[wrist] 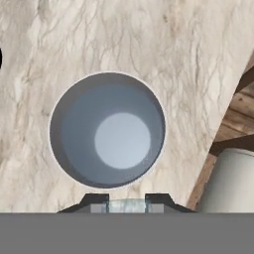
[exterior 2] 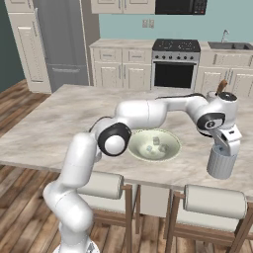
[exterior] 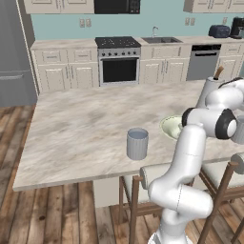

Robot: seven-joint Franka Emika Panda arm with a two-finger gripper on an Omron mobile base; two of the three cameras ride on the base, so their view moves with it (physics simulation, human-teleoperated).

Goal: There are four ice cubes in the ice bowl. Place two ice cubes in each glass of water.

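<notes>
Two glasses stand on a long marble-look island: in the left base view one glass (exterior: 137, 143) sits alone near the front edge, its water pale blue at the top, and the ice bowl (exterior: 169, 127) lies just to its right, partly behind the arm. A white holder (exterior: 208, 90) with a brown handle stands farther back on the right. Beyond the island run cream cabinets, a black-doored stove (exterior: 118, 59), a sink, a grey dishwasher (exterior: 204, 62), a teal wall, and wood flooring; wooden stools with pale cushions stand at the near side.

From the right base view the bowl (exterior 2: 170, 148) sits mid-counter with three pale ice cubes (exterior 2: 157, 141) visible inside. The arm reaches over it to the right, and the gripper (exterior 2: 228, 146) hangs directly above the second glass (exterior 2: 220, 163), which stands near the front right edge. A grey fridge (exterior 2: 62, 42) stands far left.

In the hand view the glass (wrist: 107, 130) is seen straight from above, round, grey-blue, ringed by veined counter (wrist: 149, 44). Between the dark fingertips (wrist: 96, 200) a small pale cube (wrist: 125, 205) is pinched, the jaws closed on it
</notes>
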